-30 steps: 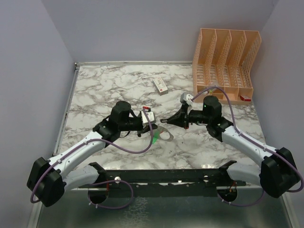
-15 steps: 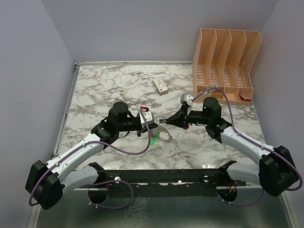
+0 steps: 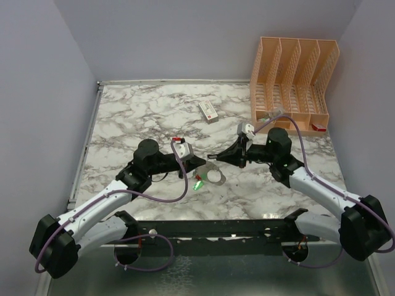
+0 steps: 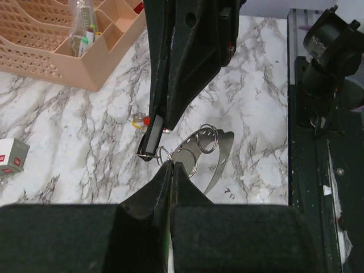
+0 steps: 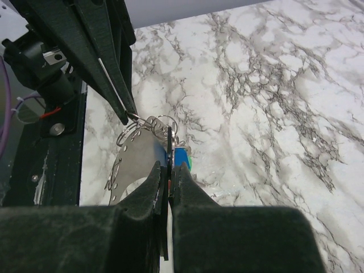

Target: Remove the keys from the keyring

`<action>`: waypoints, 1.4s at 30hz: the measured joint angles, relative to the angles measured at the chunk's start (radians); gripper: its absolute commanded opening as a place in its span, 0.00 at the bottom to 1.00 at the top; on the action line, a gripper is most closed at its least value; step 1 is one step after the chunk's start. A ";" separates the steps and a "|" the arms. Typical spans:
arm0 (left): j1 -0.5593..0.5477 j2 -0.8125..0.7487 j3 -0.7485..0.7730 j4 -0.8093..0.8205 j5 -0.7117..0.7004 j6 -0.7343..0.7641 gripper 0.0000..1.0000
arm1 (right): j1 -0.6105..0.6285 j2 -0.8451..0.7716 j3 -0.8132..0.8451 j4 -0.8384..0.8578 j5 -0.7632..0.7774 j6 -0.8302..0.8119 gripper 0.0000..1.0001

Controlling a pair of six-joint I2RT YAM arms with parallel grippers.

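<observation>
Two pincers, left (image 3: 202, 164) and right (image 3: 213, 156), meet tip to tip above the counter (image 3: 136, 111), midway between its side edges, nearer the front. The left pincer is clamped on a wire ring (image 4: 165, 154) of the grey keyring (image 3: 217, 177). The right pincer is closed, a blue key (image 5: 182, 157) at its tips.

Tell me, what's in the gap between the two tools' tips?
The keyring itself spans the short gap between the left tool and the right tool, with a blue key beside it. Both wrist views show this.
</observation>
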 measured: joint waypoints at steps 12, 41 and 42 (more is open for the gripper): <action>0.000 0.040 -0.049 0.173 -0.033 -0.119 0.00 | -0.001 -0.005 0.003 0.002 -0.004 0.000 0.01; -0.021 -0.094 -0.392 0.601 -0.266 -0.307 0.39 | 0.011 -0.058 0.005 -0.106 0.014 -0.051 0.01; -0.021 -0.073 -0.386 0.604 -0.265 -0.307 0.39 | 0.013 -0.063 0.005 -0.106 0.014 -0.053 0.01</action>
